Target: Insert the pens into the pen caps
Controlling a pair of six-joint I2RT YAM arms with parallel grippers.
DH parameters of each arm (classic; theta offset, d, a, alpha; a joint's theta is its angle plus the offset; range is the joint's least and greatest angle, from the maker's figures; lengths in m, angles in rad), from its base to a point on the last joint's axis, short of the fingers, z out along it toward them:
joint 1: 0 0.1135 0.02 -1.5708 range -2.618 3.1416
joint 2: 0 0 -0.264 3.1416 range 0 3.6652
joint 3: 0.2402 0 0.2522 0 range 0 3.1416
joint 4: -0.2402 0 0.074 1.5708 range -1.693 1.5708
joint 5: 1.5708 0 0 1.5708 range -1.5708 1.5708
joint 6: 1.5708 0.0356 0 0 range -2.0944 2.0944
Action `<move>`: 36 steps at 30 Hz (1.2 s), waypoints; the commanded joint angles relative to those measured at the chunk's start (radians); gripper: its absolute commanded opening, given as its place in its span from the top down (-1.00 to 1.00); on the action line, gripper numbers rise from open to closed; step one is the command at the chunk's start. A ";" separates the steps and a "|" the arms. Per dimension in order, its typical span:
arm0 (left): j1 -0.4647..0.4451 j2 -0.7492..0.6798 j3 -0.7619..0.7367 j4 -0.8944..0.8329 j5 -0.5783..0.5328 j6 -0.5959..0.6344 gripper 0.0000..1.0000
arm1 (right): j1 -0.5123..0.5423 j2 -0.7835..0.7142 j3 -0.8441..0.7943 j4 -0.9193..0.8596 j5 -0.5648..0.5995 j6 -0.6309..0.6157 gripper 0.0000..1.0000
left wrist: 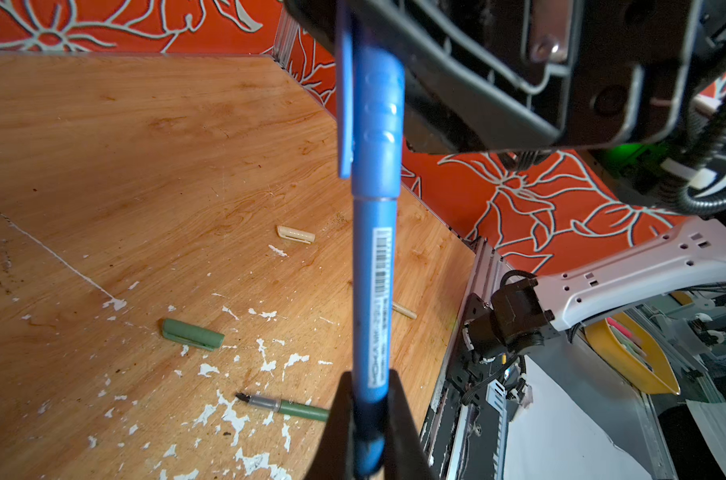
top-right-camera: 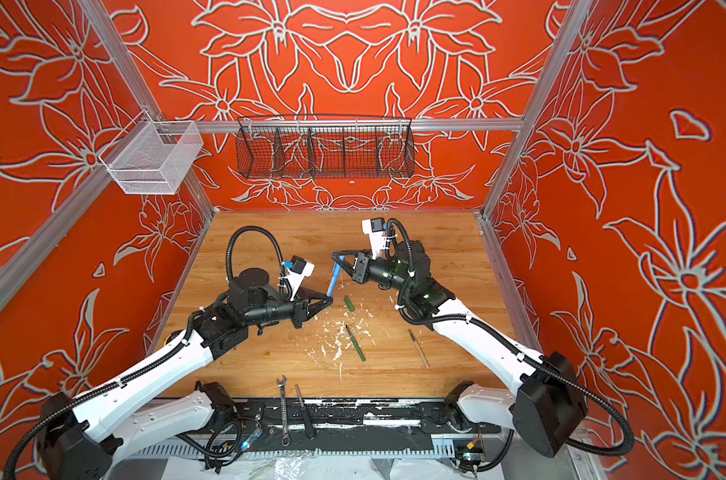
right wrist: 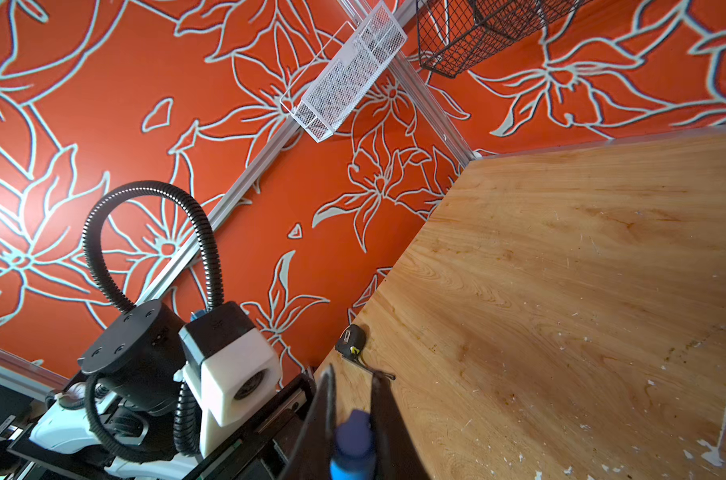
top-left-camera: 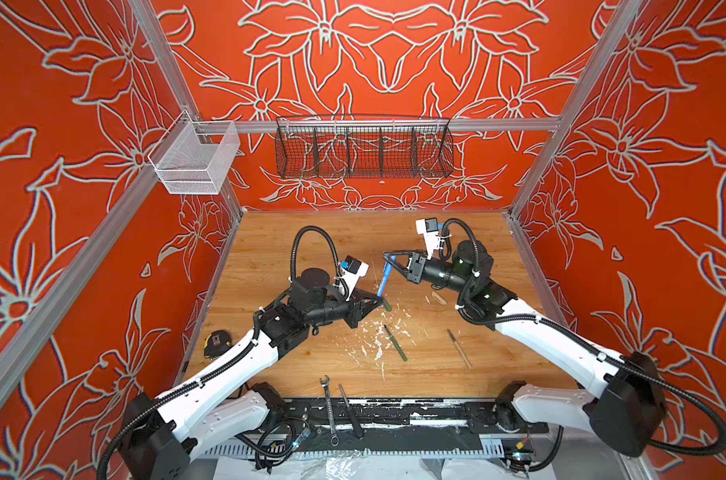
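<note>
The blue pen [top-left-camera: 383, 284] hangs slanted in the air, just above the green cap [top-left-camera: 387, 304]. The blue cap [left wrist: 378, 124] is on its upper end. The seam looks nearly shut in the left wrist view, but I can't confirm it's seated. The left gripper [top-left-camera: 380, 300] is clamped on the barrel's tail and the right gripper [top-left-camera: 388, 255] on the blue cap. I'd push straight along the pen axis with no side load and both grips tight, then release one side only. The green pen [top-left-camera: 396, 343] lies in front of the green cap, the tan cap [top-left-camera: 437, 297] to its right and the tan pen [top-left-camera: 459, 348] further right. Both of those pens are uncapped.
</note>
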 commanded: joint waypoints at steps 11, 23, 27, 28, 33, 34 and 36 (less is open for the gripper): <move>0.101 0.065 0.099 0.424 -0.111 -0.082 1.00 | 0.109 0.006 -0.125 -0.084 -0.068 0.081 1.00; 0.132 0.120 0.154 0.434 -0.097 -0.074 1.00 | 0.148 0.010 -0.135 -0.139 -0.068 0.088 1.00; 0.150 0.136 0.173 0.427 -0.076 -0.070 1.00 | 0.153 -0.010 -0.130 -0.196 -0.072 0.076 1.00; 0.154 0.145 0.177 0.436 -0.067 -0.069 1.00 | 0.153 -0.016 -0.128 -0.213 -0.074 0.073 1.00; 0.171 0.198 0.201 0.449 -0.037 -0.080 1.00 | 0.155 -0.042 -0.091 -0.338 -0.080 0.030 1.00; 0.177 0.210 0.210 0.447 -0.018 -0.082 1.00 | 0.154 -0.045 -0.084 -0.364 -0.080 0.016 1.00; 0.182 0.225 0.223 0.446 -0.009 -0.086 1.00 | 0.154 -0.052 -0.071 -0.406 -0.094 -0.003 1.00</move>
